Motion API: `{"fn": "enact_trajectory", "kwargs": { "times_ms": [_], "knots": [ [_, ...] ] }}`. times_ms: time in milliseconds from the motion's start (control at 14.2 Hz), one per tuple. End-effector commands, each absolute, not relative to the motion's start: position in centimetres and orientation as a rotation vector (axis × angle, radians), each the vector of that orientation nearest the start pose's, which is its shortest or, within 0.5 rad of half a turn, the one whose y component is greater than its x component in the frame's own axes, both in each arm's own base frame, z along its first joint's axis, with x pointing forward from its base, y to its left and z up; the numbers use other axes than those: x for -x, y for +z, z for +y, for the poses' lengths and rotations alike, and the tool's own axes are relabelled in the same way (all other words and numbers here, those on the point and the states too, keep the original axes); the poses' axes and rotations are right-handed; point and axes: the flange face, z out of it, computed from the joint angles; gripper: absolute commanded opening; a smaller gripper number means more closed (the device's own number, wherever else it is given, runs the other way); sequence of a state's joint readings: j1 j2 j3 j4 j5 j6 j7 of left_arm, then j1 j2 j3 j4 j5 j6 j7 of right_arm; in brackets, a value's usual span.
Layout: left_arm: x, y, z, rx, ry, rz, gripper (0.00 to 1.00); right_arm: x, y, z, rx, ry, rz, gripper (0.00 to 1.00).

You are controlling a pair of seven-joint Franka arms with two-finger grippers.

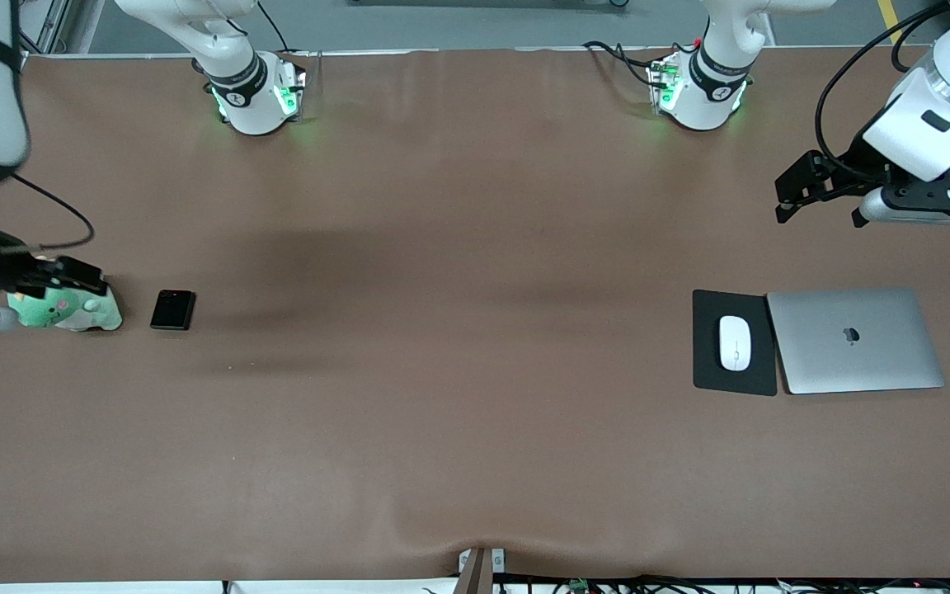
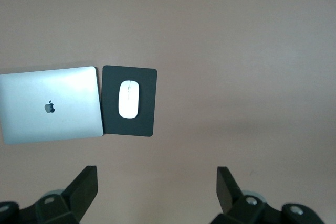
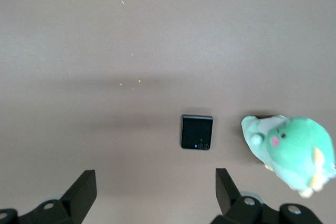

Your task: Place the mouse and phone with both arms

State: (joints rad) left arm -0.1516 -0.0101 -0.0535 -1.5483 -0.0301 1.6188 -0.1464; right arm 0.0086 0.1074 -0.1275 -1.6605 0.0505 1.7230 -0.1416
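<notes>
The white mouse lies on a black pad toward the left arm's end of the table; it also shows in the left wrist view. The small black phone lies flat toward the right arm's end and shows in the right wrist view. My left gripper hangs open and empty in the air, above bare table near the pad; its jaws stand wide apart. My right gripper is open and empty, up in the air beside the phone.
A closed silver laptop lies against the pad, on the side away from the table's middle. A green plush toy sits beside the phone, partly covered by my right gripper in the front view. Brown table spans between them.
</notes>
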Motion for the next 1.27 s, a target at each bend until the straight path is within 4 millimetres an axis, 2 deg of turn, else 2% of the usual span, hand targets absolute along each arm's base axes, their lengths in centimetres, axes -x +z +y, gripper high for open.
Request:
{"fn": "enact_trajectory", "kwargs": {
  "times_ms": [0, 212, 353, 635, 1199],
  "knots": [
    [-53.7, 64.7, -12.1, 3.194, -0.104, 0.135, 1.00, -55.7, 58.2, -6.2, 3.105, 0.015, -0.004, 1.00],
    [-54.1, 64.5, -11.4, 3.194, -0.097, 0.113, 1.00, -54.8, 63.0, -6.4, 3.125, -0.018, -0.012, 1.00],
    [-54.2, 64.4, -11.5, 3.194, -0.095, 0.113, 1.00, -54.4, 64.6, -6.4, 3.177, 0.004, -0.014, 1.00],
    [-54.1, 64.6, -11.3, 3.190, -0.103, 0.108, 1.00, -54.8, 64.1, -6.9, 3.171, -0.002, -0.003, 1.00],
    [-54.0, 64.9, -11.7, 3.190, -0.112, 0.093, 1.00, -55.2, 63.7, -6.4, 3.168, -0.010, -0.009, 1.00]
  ]
}}
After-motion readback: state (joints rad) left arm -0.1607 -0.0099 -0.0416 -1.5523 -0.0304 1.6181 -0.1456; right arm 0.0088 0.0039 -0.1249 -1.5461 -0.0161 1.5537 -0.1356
